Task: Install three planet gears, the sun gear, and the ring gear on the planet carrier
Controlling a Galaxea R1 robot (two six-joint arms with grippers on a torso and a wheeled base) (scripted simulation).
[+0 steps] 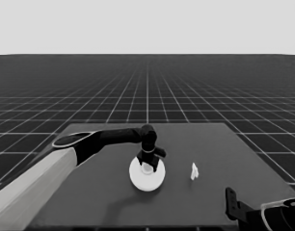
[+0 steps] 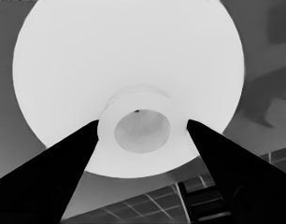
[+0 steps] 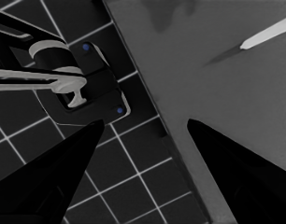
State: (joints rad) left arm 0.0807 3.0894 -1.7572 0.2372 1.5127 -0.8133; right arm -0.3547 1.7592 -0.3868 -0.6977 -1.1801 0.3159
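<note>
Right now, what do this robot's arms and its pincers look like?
Each arm is pale grey farther back and black toward the tip; the left arm shows this clearly, with a pale line ringing the join. The left gripper and the right gripper each end in two long, pointed black fingers, like dark wedges. No cables or markings show.

— Items outside the work?
— One thin white piece [image 1: 194, 171] on the dark table [image 1: 109, 202], right of centre, well apart from anything else.
— Position?
— Upright or tilted, cannot tell.
— Beyond the table?
— Gridded floor [image 1: 224, 96]; dark machinery [image 3: 94, 88] with small blue lights past the edge.
</note>
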